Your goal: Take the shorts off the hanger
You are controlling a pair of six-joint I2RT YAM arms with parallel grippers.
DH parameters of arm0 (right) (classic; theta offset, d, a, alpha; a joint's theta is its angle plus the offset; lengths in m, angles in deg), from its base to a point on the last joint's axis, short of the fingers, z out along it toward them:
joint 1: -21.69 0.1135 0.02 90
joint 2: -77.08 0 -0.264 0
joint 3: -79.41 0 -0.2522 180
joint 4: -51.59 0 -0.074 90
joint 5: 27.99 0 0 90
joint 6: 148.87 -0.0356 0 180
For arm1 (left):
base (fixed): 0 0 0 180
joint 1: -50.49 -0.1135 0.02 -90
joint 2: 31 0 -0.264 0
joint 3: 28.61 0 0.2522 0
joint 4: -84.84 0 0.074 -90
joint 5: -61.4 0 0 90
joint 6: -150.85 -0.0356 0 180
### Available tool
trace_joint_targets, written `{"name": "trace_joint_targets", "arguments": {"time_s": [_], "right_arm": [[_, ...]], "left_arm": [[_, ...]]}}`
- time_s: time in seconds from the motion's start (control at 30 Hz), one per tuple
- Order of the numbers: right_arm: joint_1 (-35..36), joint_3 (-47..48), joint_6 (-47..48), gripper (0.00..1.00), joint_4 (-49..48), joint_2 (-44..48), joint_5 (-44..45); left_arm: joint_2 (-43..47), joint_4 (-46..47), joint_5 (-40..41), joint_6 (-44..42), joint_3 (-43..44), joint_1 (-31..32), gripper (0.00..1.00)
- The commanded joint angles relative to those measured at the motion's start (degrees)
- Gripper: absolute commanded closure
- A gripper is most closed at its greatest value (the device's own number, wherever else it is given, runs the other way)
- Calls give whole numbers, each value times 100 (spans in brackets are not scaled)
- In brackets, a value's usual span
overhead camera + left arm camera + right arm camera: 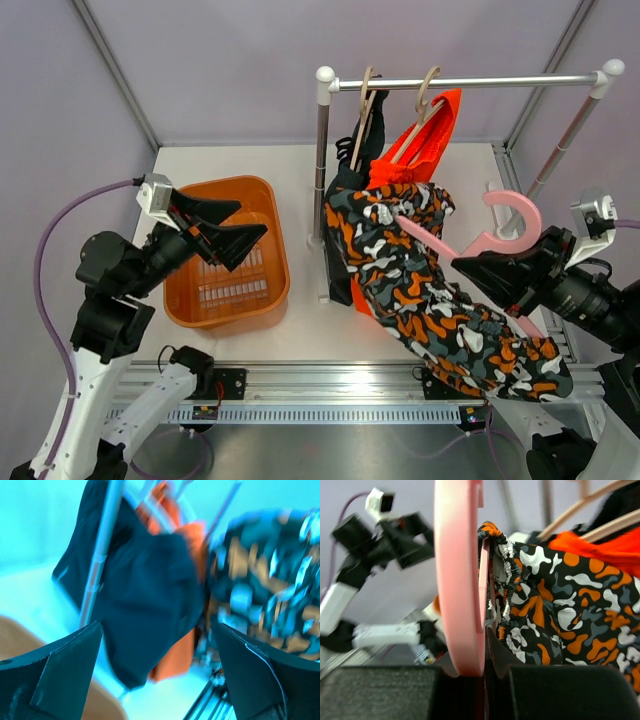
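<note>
My right gripper [482, 268] is shut on a pink hanger [510, 215] held off the rail, low at the right. The camouflage shorts [420, 290] hang from that hanger and drape down toward the front edge. In the right wrist view the pink hanger [457, 580] is pinched in my right gripper [482, 672], with the camouflage waistband [505, 565] clipped beside it. Orange shorts [430, 140] and navy shorts [345, 175] hang on wooden hangers on the rail. My left gripper [235, 230] is open over the basket. It faces the navy shorts [145, 605] with nothing between its fingers [65, 670].
An orange basket [272, 290] sits on the table at the left, beneath my left gripper. The rack's rail [470, 82] runs across the back, with its upright post [322, 160] between the basket and the hanging garments. Walls enclose the table on three sides.
</note>
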Motion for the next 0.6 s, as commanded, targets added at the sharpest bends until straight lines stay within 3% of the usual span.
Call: {"name": "trace_joint_targets", "arguments": {"time_s": [0.0, 0.13, 0.3, 0.43, 0.57], "right_arm": [[36, 65, -244, 100, -734, 169, -1435], [44, 57, -692, 100, -1365, 90, -2172], [36, -127, -1264, 100, -2104, -332, -2412], [36, -233, -1230, 100, -2238, -682, -2238], [36, -224, -905, 100, -1825, -859, -1719]], "left_arm": [[-290, 813, -622, 313, 335, 26, 1], [-405, 1183, -816, 409, 336, 26, 1], [-326, 1762, -1264, 453, 143, 35, 1], [-229, 2035, -1643, 498, -51, 35, 1], [148, 1992, -1082, 305, -148, 26, 1]]}}
